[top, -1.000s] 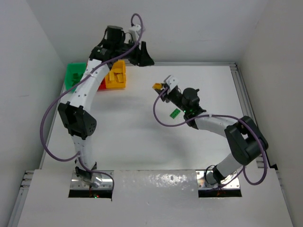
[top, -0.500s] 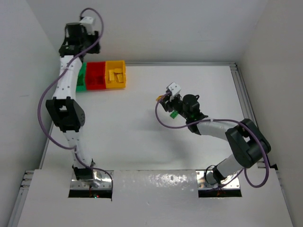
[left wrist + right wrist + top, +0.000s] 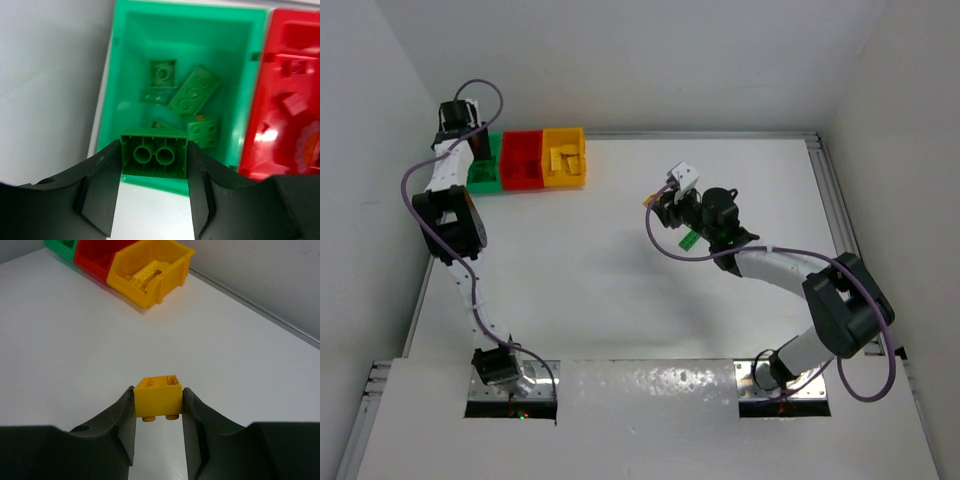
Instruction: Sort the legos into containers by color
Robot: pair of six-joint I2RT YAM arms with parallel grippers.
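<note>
My left gripper [image 3: 154,152] is shut on a green lego [image 3: 154,156], its hollow underside facing the camera, held above the near rim of the green container [image 3: 127,55]. Several green legos [image 3: 193,90] lie inside that container. The red container [image 3: 280,60] adjoins it on the right. From above, the left gripper [image 3: 478,152] hangs over the green container [image 3: 486,182], with the red [image 3: 522,160] and yellow [image 3: 566,157] containers beside it. My right gripper [image 3: 158,399] is shut on a yellow lego [image 3: 158,395], lifted above mid-table [image 3: 654,203]. The yellow container [image 3: 137,287] lies far ahead.
One small green lego [image 3: 687,241] lies on the white table under the right arm's wrist. White walls close in on the left, back and right. A metal rail [image 3: 830,190] runs along the table's right edge.
The left arm has swung left from right of the yellow container to above the green one, carrying the green lego. The right gripper, still holding the yellow lego, has shifted only slightly.
</note>
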